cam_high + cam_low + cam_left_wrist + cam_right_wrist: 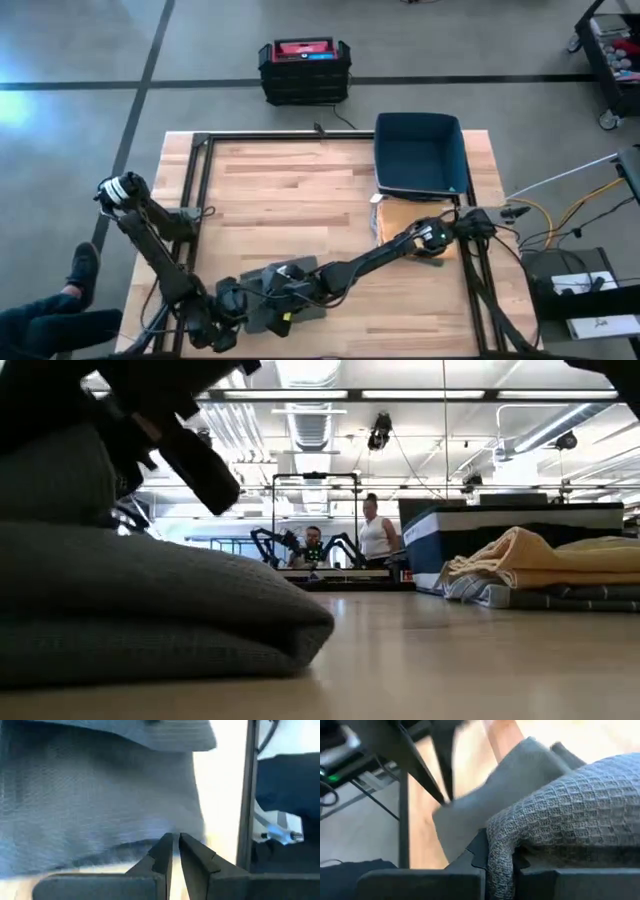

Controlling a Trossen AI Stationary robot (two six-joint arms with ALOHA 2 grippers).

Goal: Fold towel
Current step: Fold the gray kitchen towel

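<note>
The grey waffle-weave towel (283, 292) lies bunched and partly folded at the table's near edge. It fills the left foreground of the low view (150, 610). My right gripper (298, 284) reaches in from the table's right side and is shut on the towel (570, 795). My left gripper (238, 302) stands at the towel's left side, fingers shut (175, 842), with the cloth (100, 795) just ahead of the tips. My left gripper's shut fingertips (167, 840) stand at the towel's edge (150, 837); they do not hold it, but whether they touch it cannot be told. My right gripper pinches a bunched fold of the towel (501, 855) between its two fingers. The cloth wraps over the fingers and hides the place of contact. The rest of the towel lies on the table.
A dark blue bin (420, 155) stands at the table's far right, with a pile of tan and grey cloths (400, 215) in front of it (540, 570). A black metal frame (200, 180) runs along the table's left. A person's leg (60, 310) is by the near left corner.
</note>
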